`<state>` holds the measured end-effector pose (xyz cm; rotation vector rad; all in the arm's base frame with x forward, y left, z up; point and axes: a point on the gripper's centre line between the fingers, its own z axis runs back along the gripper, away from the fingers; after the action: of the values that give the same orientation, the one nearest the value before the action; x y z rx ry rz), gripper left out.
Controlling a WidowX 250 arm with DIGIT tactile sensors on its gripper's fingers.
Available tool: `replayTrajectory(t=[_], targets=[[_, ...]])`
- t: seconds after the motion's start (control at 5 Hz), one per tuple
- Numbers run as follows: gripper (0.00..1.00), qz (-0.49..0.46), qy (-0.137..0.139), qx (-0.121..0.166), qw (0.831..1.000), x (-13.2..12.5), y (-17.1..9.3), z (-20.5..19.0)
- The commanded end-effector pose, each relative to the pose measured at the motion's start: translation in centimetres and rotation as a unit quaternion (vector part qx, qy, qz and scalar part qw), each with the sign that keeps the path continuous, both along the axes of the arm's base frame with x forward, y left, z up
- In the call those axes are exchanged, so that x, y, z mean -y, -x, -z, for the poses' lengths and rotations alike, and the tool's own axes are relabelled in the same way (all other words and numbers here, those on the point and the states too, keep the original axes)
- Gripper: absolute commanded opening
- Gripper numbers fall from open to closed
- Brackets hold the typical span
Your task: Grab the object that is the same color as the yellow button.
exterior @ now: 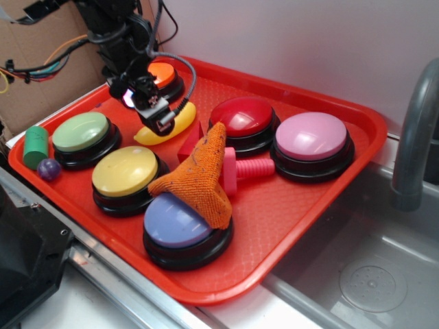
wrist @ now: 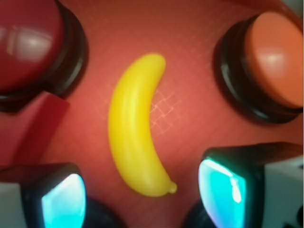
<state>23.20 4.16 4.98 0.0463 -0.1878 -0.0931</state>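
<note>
yellow banana (wrist: pixel 135 130) lies on red tray (wrist: pixel 190 57) between spread fingers (wrist: pixel 61 199).

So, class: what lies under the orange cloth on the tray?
The orange cloth drapes over the back of the purple button and against the pink toy. Part of a red block shows behind it. Anything else beneath is covered.

Your red tray (exterior: pixel 322 205) carries everything. On it: six dome buttons, green (exterior: pixel 81 131), yellow (exterior: pixel 125 171), orange (exterior: pixel 163 74), red (exterior: pixel 241 116), pink (exterior: pixel 311 136), purple (exterior: pixel 171 221). Banana (exterior: pixel 170 125) lies between orange and red. Orange cloth (exterior: pixel 202 175) drapes onto purple. Green cylinder (exterior: pixel 36 145) and purple ball (exterior: pixel 48 168) sit at the left edge.
</note>
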Motion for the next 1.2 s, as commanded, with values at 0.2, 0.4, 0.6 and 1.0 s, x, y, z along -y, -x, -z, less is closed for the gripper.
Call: replayTrajectory(t=[0.2, 0.4, 0.6, 1.0], targets=[[1.0, -0.007, 0.025, 0.005, 1.0, -1.0, -0.9, 2.4], [0.95, -0.008, 0.027, 0.001, 1.0, -1.2, -1.0, 2.8], [0.0, -0.011, 0.029, 0.021, 0.999, -1.7, -0.7, 2.2], [0.0, -0.034, 0.033, 0.017, 0.999, -1.6, -0.7, 0.4]])
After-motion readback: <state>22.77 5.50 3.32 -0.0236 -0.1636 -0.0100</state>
